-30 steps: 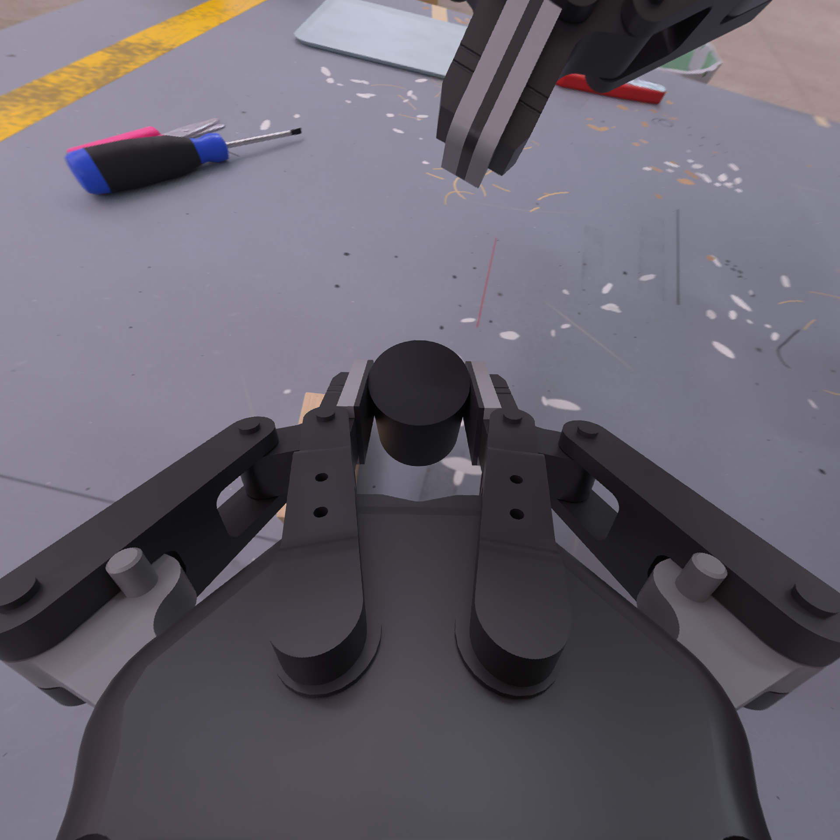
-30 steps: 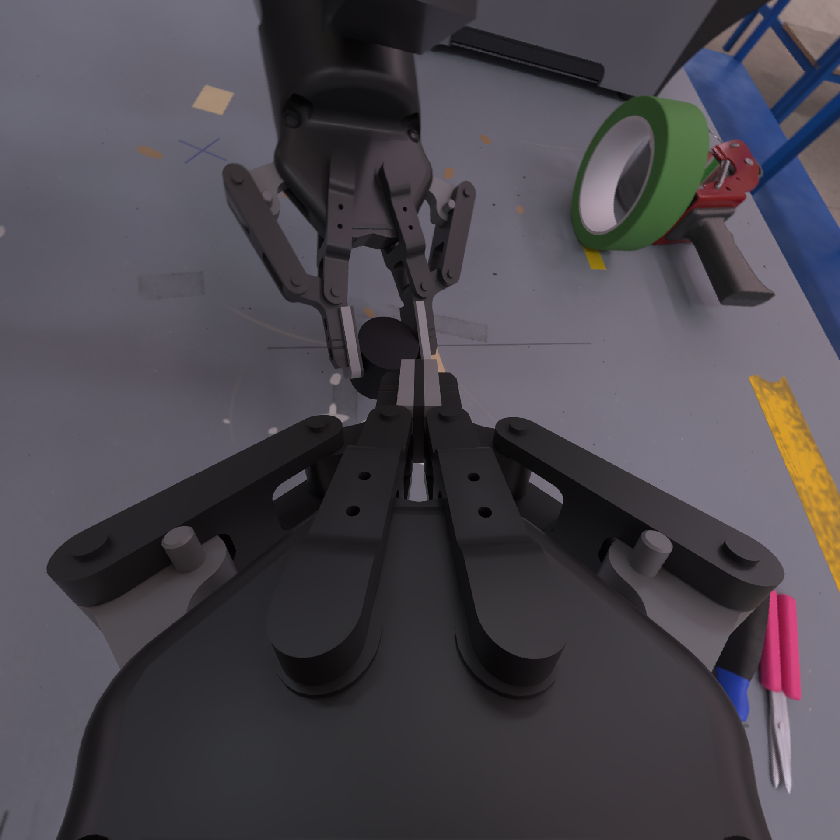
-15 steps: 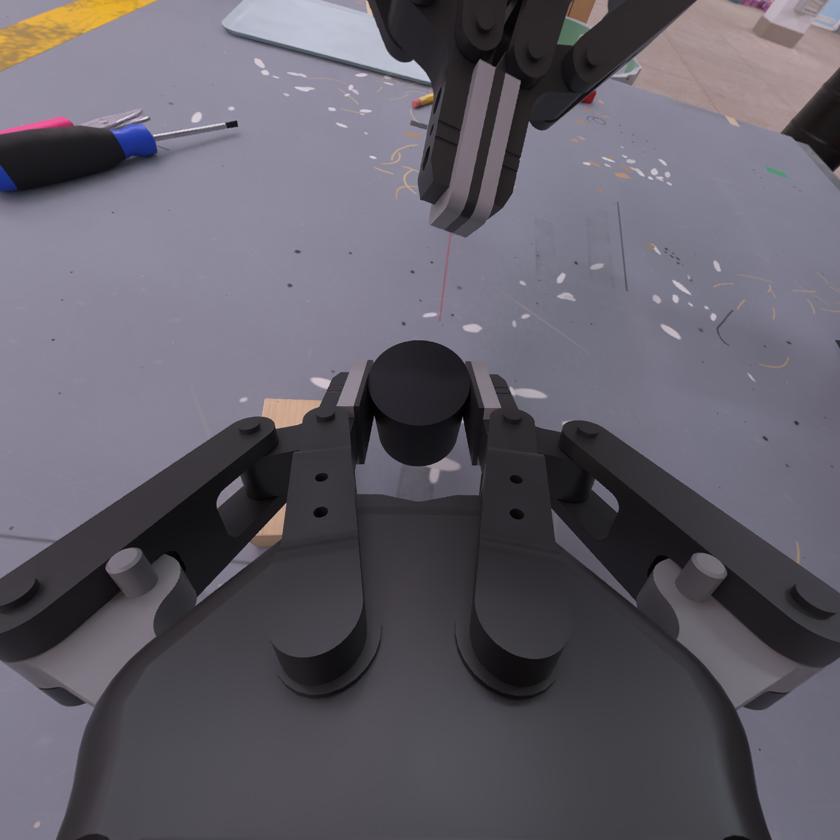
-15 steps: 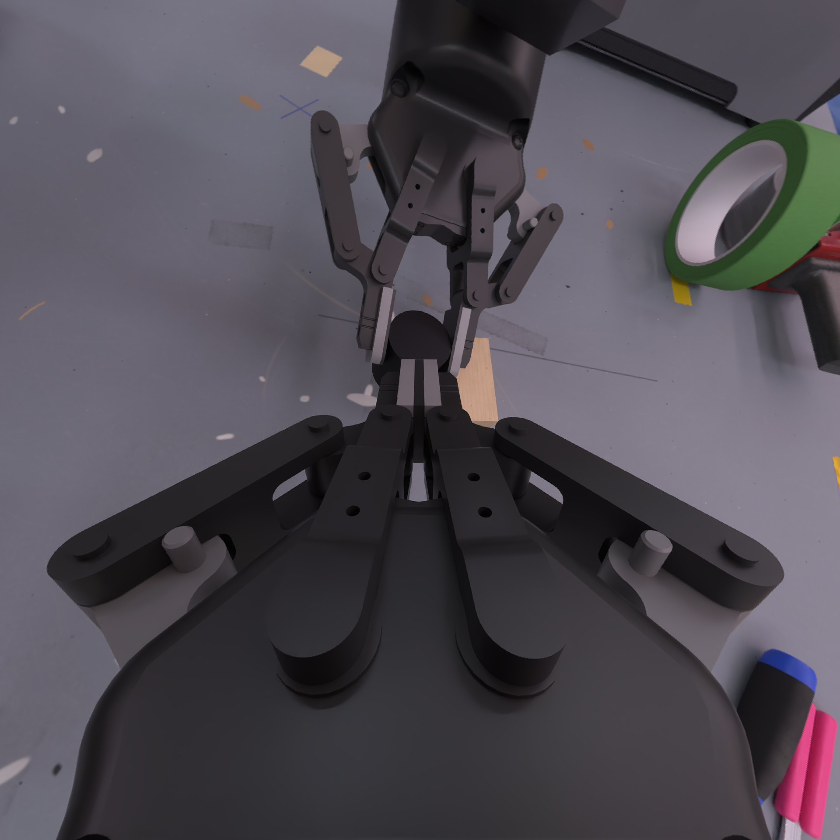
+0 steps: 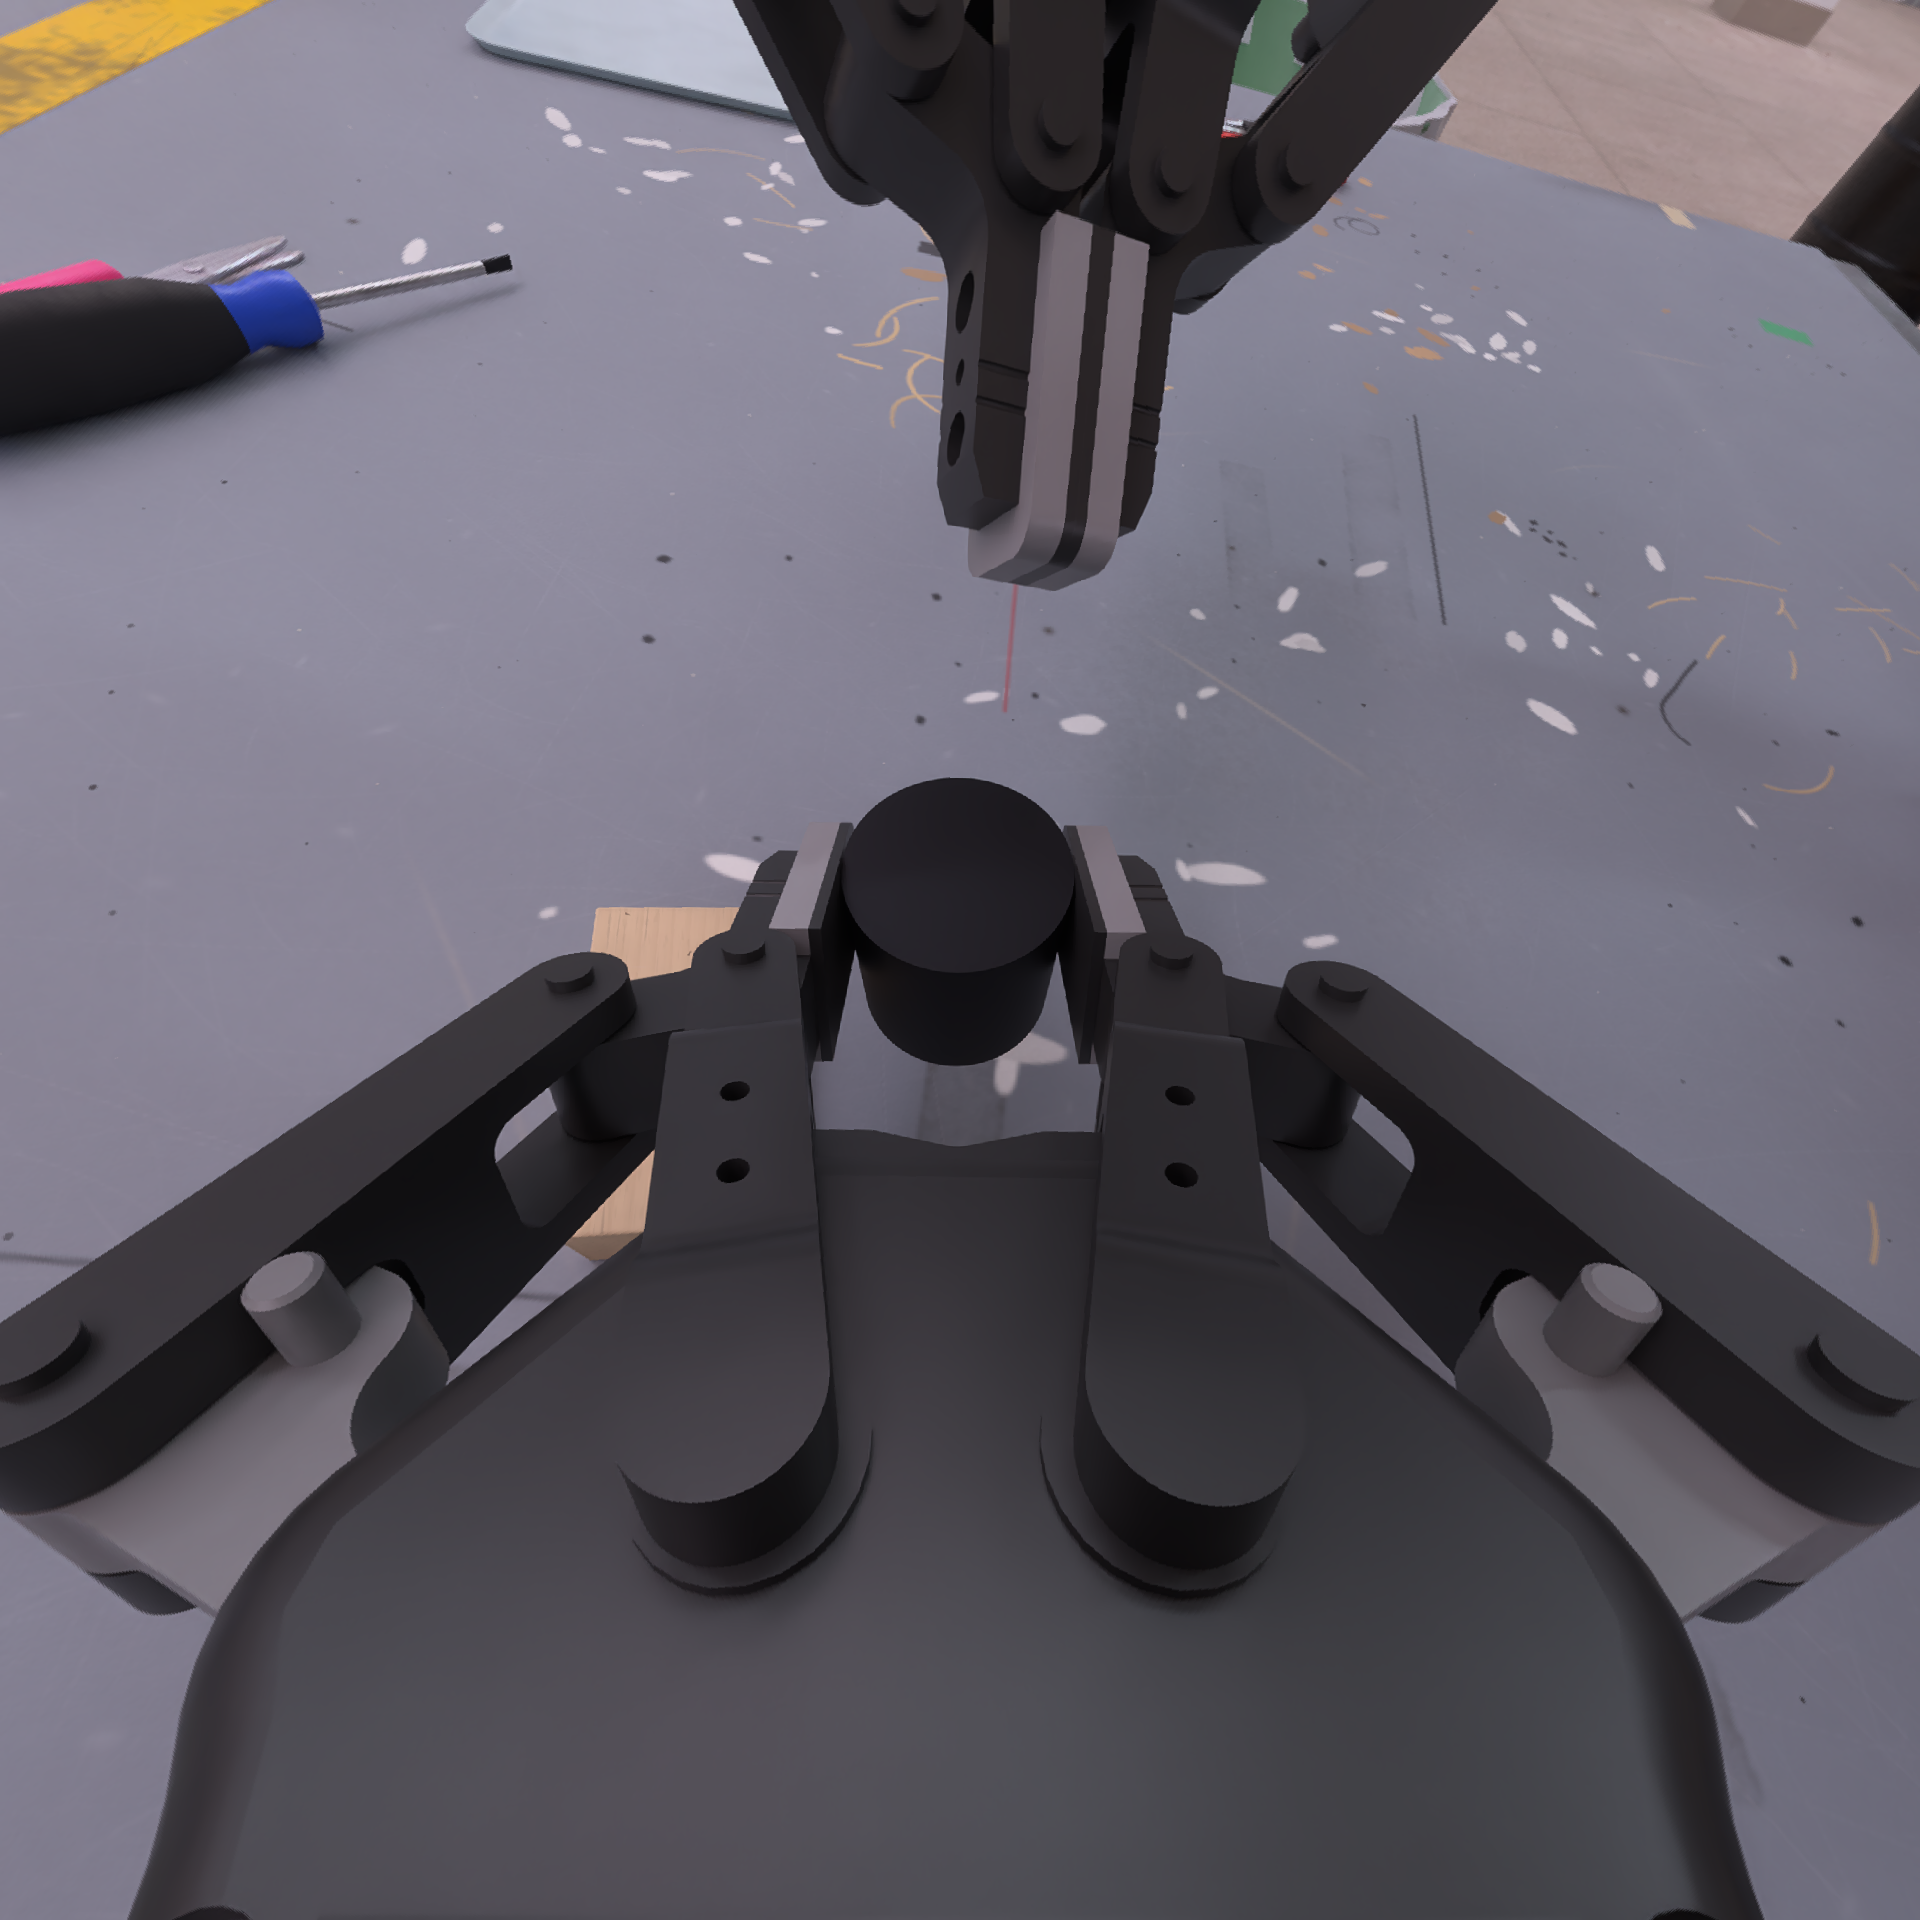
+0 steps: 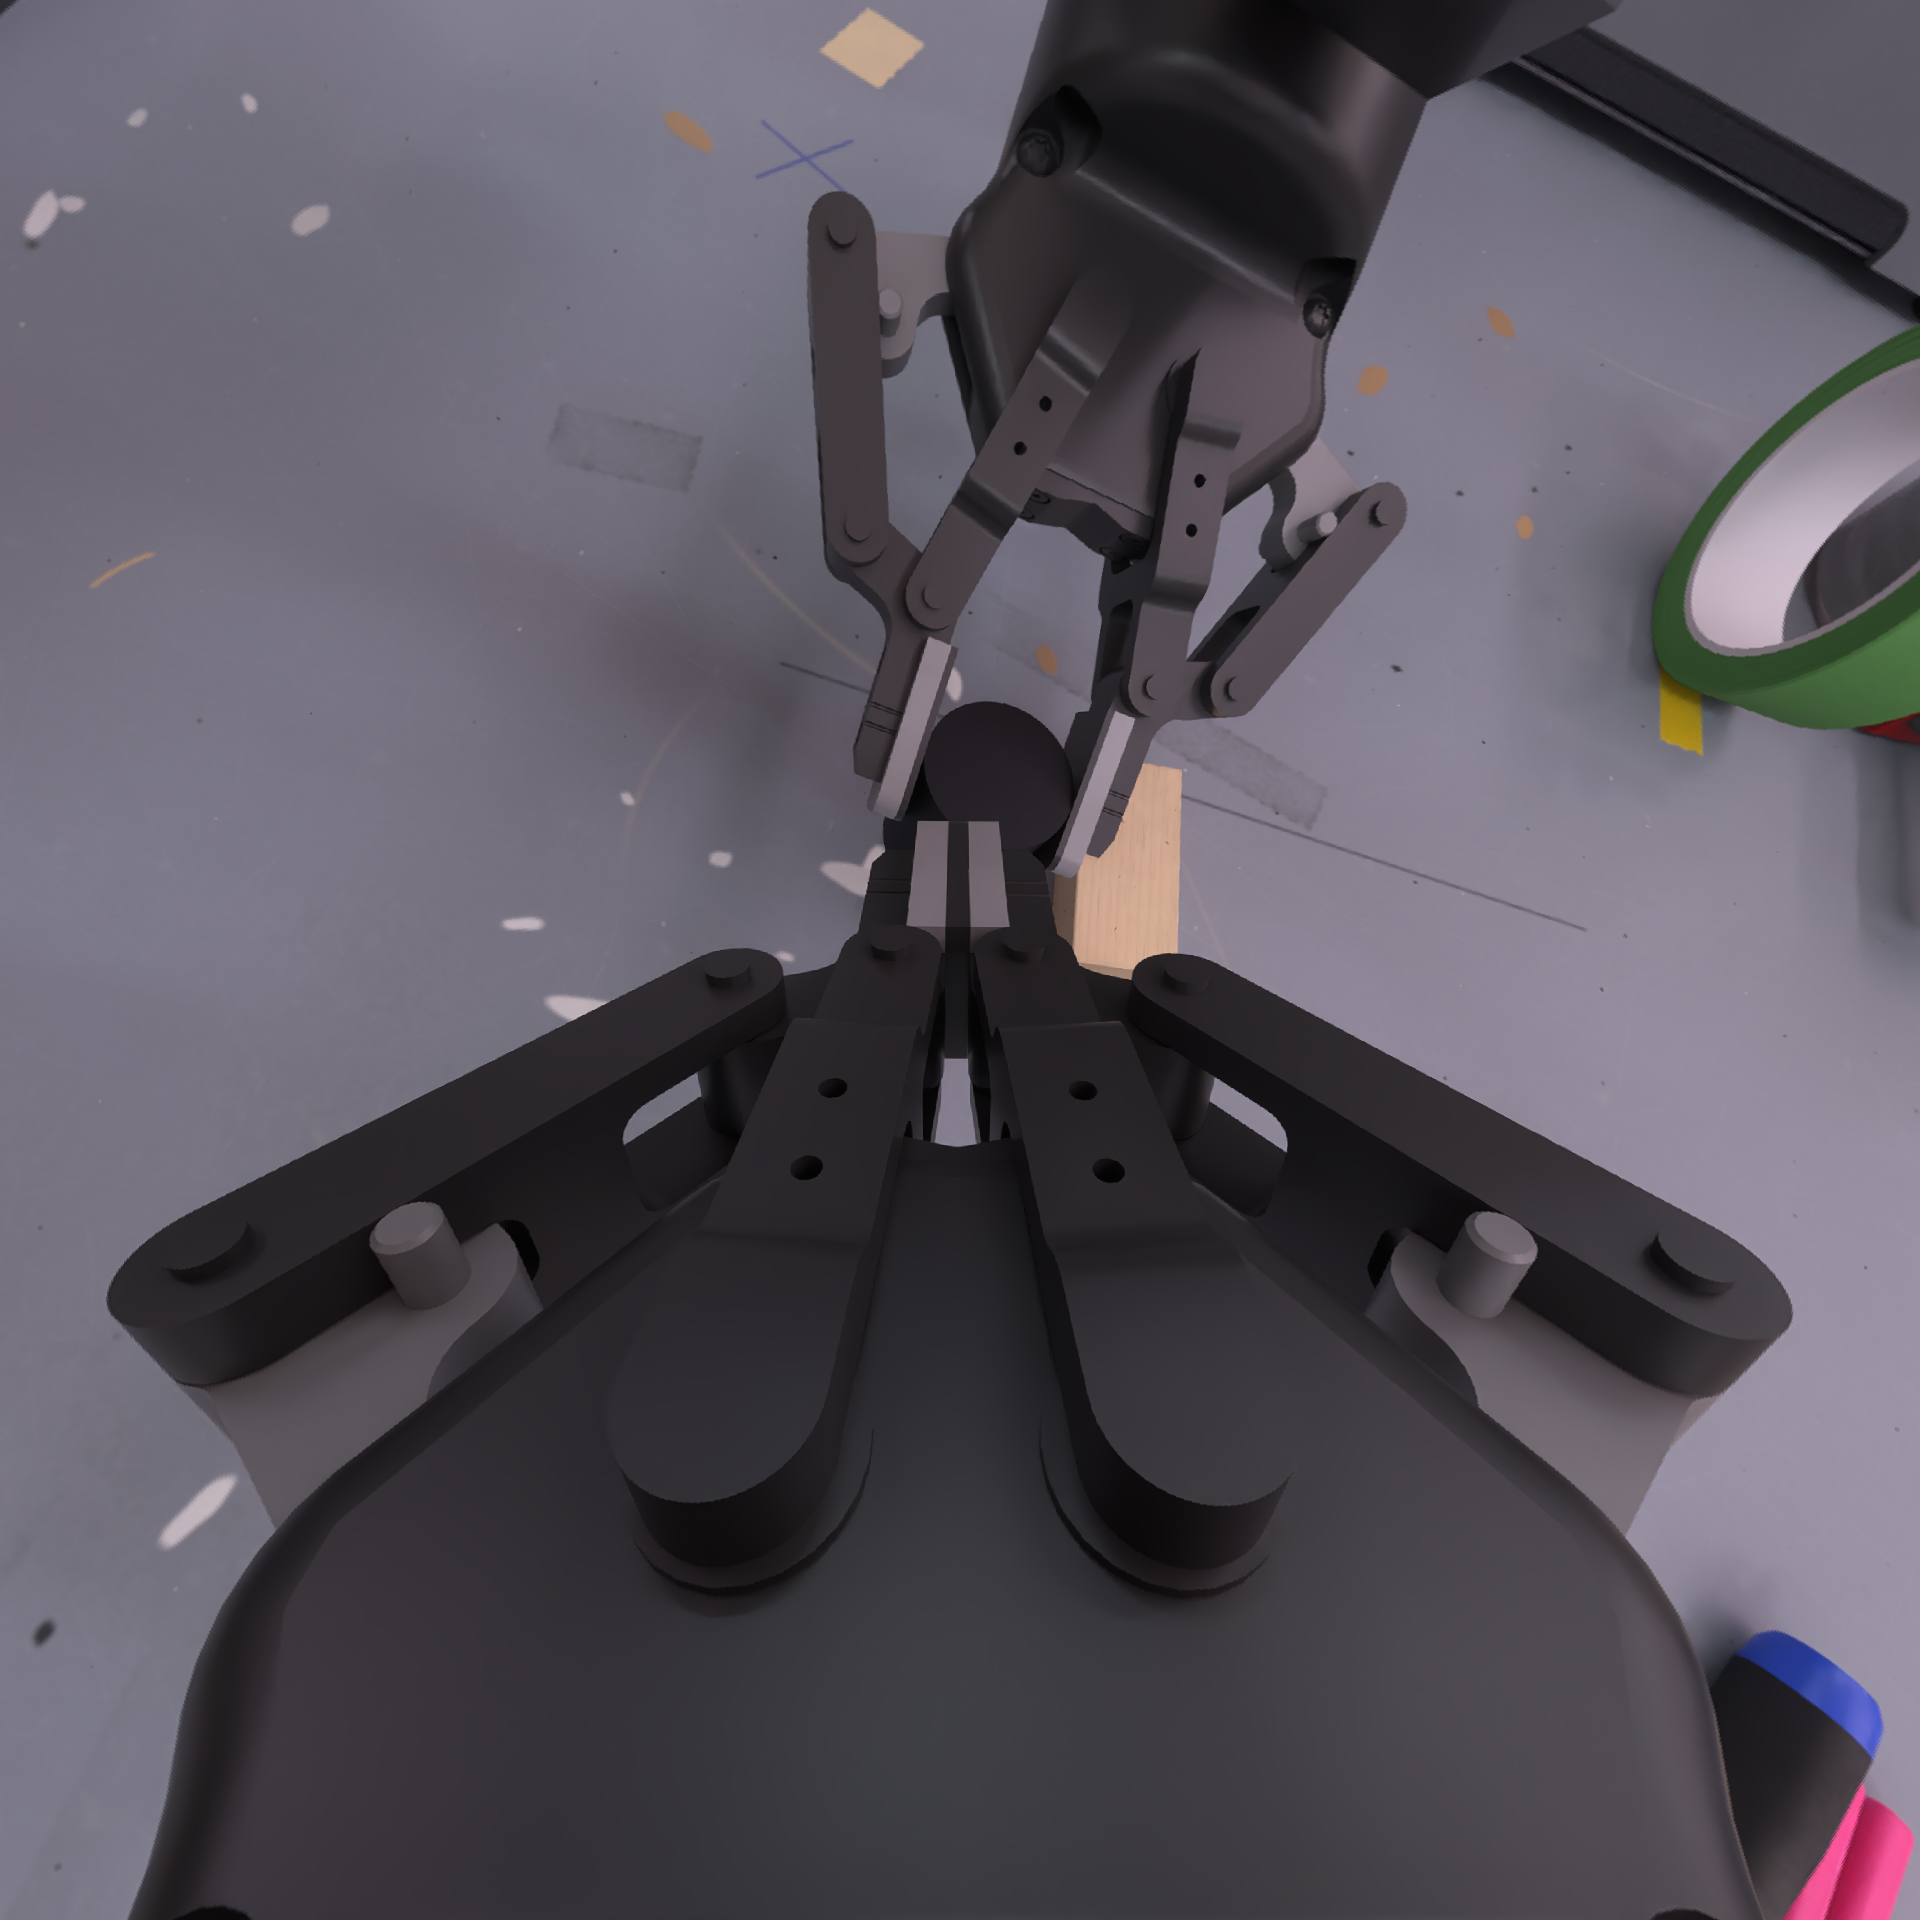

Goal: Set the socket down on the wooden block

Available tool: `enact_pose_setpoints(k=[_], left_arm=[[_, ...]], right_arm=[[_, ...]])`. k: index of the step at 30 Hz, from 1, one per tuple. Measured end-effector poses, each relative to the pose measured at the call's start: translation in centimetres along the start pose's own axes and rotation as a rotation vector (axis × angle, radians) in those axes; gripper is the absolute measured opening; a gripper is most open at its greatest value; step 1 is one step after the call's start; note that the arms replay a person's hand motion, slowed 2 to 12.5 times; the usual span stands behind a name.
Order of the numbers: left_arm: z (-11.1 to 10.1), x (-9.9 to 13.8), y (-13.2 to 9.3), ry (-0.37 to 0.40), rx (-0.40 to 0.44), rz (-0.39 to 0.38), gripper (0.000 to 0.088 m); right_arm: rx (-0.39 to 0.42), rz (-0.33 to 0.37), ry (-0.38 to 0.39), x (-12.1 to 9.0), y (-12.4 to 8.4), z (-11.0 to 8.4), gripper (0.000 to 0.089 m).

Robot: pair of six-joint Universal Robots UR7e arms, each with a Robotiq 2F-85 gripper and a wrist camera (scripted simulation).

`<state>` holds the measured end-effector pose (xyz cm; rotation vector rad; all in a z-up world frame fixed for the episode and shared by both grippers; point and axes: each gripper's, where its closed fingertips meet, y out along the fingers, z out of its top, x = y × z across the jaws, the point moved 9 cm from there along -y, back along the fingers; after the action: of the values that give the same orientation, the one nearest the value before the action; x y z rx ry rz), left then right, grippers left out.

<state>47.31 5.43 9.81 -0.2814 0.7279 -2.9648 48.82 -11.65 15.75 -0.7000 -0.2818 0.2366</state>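
The left gripper (image 5: 956, 925) has the socket (image 5: 954, 914), a short black cylinder, pinched between its 2 pads, flat end facing out past the fingertips and clear of the grey table (image 5: 416, 623). The wooden block (image 5: 649, 935) lies on the table just beside and below the left finger, mostly hidden behind the linkage; from the right wrist view the wooden block (image 6: 1132, 862) sits beside the socket (image 6: 992, 764), not under it. The right gripper (image 6: 956, 873) hangs opposite, its 2 fingers pressed together on nothing. A screwdriver (image 5: 135, 332) lies well off to one side.
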Motion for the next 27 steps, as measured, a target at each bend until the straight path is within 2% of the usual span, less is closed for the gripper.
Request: enact_pose_setpoints(k=[7, 27], left_arm=[[-0.1, -0.1, 0.2, 0.016, -0.008, 0.01, 0.035], [-0.4, -0.2, 0.5, 0.035, -0.04, 0.033, 0.035]], right_arm=[[-0.015, 0.035, -0.029, 0.2, 0.5, -0.2, 0.0], [-0.042, 0.079, -0.041, 0.3, 1.1, -1.4, 0.0]])
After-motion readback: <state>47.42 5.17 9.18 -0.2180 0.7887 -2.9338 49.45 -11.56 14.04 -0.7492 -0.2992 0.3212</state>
